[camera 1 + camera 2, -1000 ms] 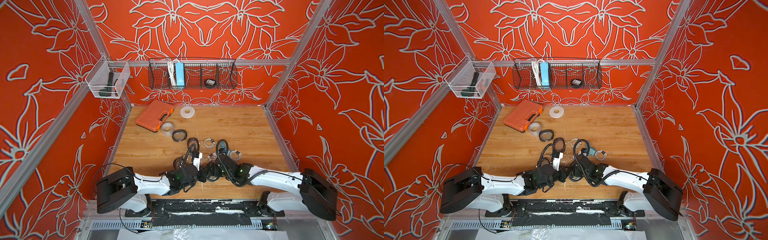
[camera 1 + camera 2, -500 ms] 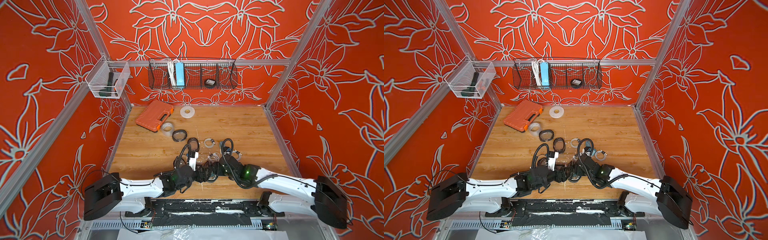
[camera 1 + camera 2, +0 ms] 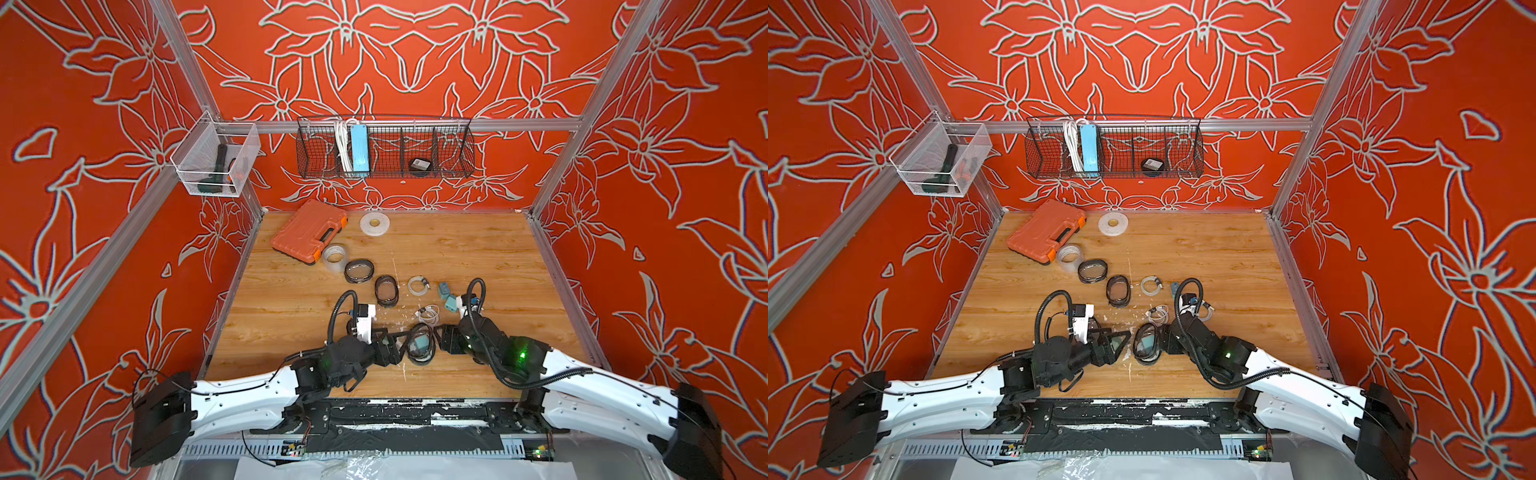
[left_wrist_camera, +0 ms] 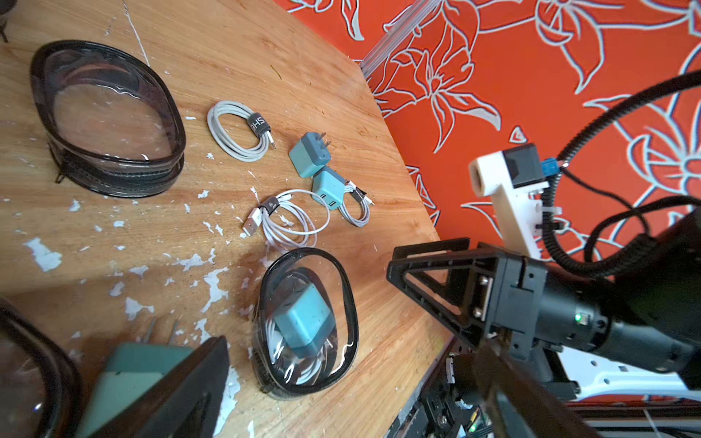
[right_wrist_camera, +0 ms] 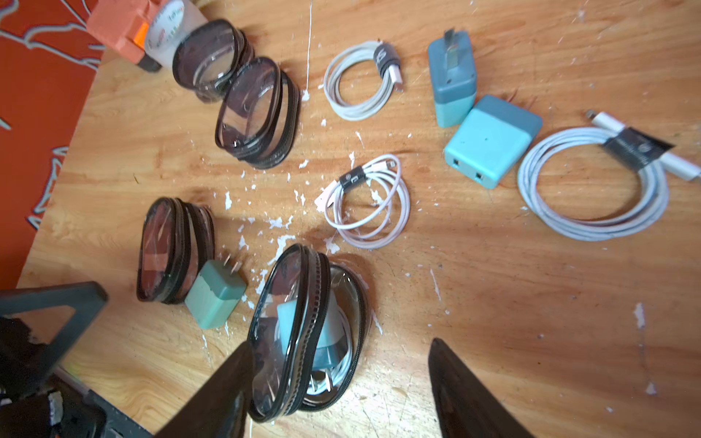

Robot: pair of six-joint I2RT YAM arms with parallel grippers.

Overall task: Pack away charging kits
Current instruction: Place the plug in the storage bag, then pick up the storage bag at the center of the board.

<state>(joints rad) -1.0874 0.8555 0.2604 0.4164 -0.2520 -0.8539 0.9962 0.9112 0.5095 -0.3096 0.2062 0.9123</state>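
Counter (image 3: 478, 249) is carrying everything, and the kits are sitting in its near half, toward the arms.

Left gripper (image 3: 1119, 343) is sitting released, jaws spread wide, gripping nothing. A loose adapter (image 5: 214, 299) is lying on the wood near its fingers, right against an empty pouch (image 5: 170, 250).

Right gripper (image 5: 341, 347) is hanging open too, jaws well apart. One finger is overlapping the rim of the filled pouch (image 5: 307, 333); can't tell if it's touching, but it's not clamping.

That pouch is lying between the two grippers, holding one adapter plus a coiled cable, and its zip is looking part open. Pouches are looking light and floppy, with slippery clear film. I'd be pinching the stiffer black rim or zip end, not the window.

Two more empty pouches (image 5: 258, 110) are waiting farther back.

Two adapters (image 5: 491, 140) are lying touching each other. They're looking rigid, light and smooth, so I'd be gripping across flat faces, clear of the prongs.

Three cables (image 5: 370, 201) are lying loose in strapped coils. They're looking limp, so I'd be taking them at the strap.
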